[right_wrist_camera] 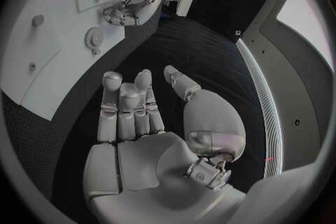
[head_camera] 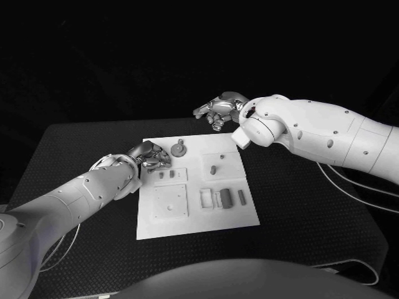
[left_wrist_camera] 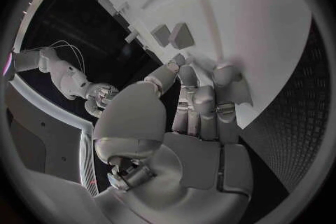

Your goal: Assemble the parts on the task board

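Note:
The white task board (head_camera: 196,219) lies in the middle of the black table. On it are a round knobbed part (head_camera: 180,148), a small peg (head_camera: 214,168), a square plate (head_camera: 171,200) and several oblong parts (head_camera: 223,198). My left hand (head_camera: 148,154) is at the board's far left edge, fingers (left_wrist_camera: 203,95) lying on the board (left_wrist_camera: 245,5). Its thumb tip sits by a small piece (left_wrist_camera: 179,59); I cannot tell whether it pinches it. My right hand (head_camera: 220,109) hovers beyond the board's far edge, with fingers (right_wrist_camera: 126,103) partly curled and an empty palm.
Two small blocks (left_wrist_camera: 172,36) stand on the board just past my left fingertips. In the right wrist view, the toothed round part (right_wrist_camera: 93,39) and my left hand (right_wrist_camera: 126,8) show on the board (right_wrist_camera: 35,73). Cables (head_camera: 361,190) trail under the right arm.

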